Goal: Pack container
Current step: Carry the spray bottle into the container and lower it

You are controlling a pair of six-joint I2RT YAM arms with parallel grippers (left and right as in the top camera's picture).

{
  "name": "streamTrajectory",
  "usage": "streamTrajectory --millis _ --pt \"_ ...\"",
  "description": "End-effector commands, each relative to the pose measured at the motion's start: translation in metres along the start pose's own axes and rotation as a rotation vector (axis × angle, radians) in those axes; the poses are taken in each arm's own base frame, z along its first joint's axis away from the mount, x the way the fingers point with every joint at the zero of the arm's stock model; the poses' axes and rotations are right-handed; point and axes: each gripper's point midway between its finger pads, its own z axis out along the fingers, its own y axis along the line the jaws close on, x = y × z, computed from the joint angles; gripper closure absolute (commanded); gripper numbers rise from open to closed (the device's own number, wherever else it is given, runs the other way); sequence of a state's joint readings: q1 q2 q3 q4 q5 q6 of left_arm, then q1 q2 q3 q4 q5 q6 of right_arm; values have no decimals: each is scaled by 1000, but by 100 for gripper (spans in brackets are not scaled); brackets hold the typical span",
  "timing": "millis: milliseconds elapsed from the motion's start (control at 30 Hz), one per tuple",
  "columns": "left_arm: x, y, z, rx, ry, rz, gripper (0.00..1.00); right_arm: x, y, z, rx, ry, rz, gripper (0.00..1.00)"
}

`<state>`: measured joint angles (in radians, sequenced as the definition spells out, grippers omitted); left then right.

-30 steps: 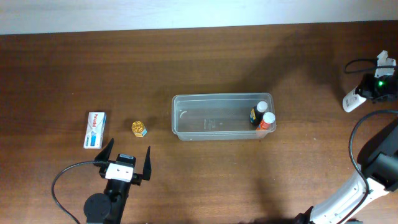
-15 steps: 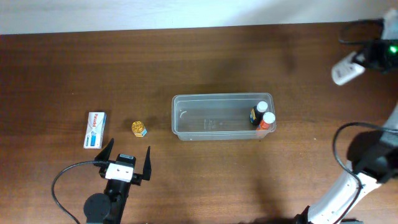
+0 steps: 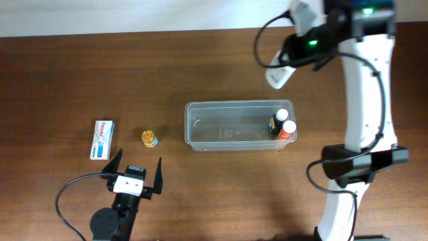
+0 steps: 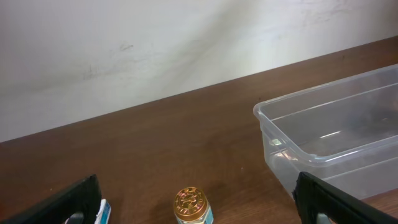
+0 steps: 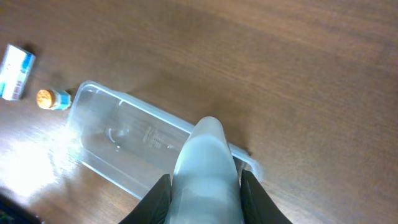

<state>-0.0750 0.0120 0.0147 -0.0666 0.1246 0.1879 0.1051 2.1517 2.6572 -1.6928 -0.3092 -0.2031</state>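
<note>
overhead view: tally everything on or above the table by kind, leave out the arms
clear container: 1
white-capped bottles inside it: 2
gold-lidded jar: 1
blue and white box: 1
white object held in the right gripper: 1
total: 6

Box (image 3: 101, 139) on tabletop (image 3: 200, 60): red lettering on white-and-blue face, reads "Panadol". Labels on 2 bottles (image 3: 287, 128) in container (image 3: 227, 134): illegible. White item (image 5: 205, 162) in right hand (image 5: 204, 194): print too blurred to read.
</note>
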Motion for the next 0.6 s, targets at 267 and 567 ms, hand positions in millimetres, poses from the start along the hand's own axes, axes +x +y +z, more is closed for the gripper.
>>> streamTrajectory --millis 267,567 --pt "2 0 0 2 0 15 1 42 60 57 46 254 -43 75" --pt "2 0 0 2 0 15 1 80 54 90 39 419 -11 75"
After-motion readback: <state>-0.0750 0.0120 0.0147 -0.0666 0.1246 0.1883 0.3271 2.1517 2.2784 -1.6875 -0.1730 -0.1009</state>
